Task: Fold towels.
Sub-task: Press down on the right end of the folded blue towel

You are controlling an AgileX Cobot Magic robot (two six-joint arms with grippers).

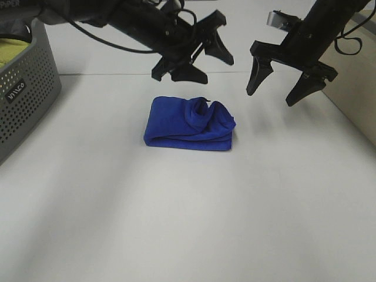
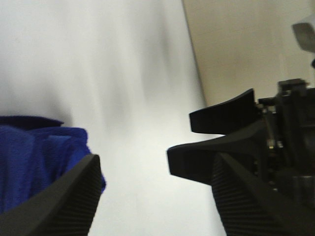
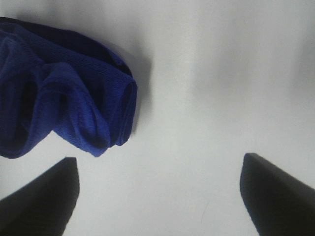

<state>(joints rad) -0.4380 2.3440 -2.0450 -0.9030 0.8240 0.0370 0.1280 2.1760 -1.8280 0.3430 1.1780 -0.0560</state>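
The blue towel [image 1: 189, 124] lies on the white table [image 1: 176, 223], about midway between the left and right edges and nearer the far edge than the near one. It is folded into a compact, thick bundle. Its layers are stacked fairly neatly along the near side, but the top is rumpled into loose humps toward its right end.

Both arms hang in the air above the table and neither touches the cloth. The left gripper [image 1: 202, 61] hovers over the far side of the towel, its jaws partly open with nothing between them. The right gripper [image 1: 271, 97] hangs off toward the right edge, clear of the bundle, splayed open and also empty.

A grey perforated basket [image 1: 26, 97] stands at the left edge near the far corner, with something yellow-green showing inside.
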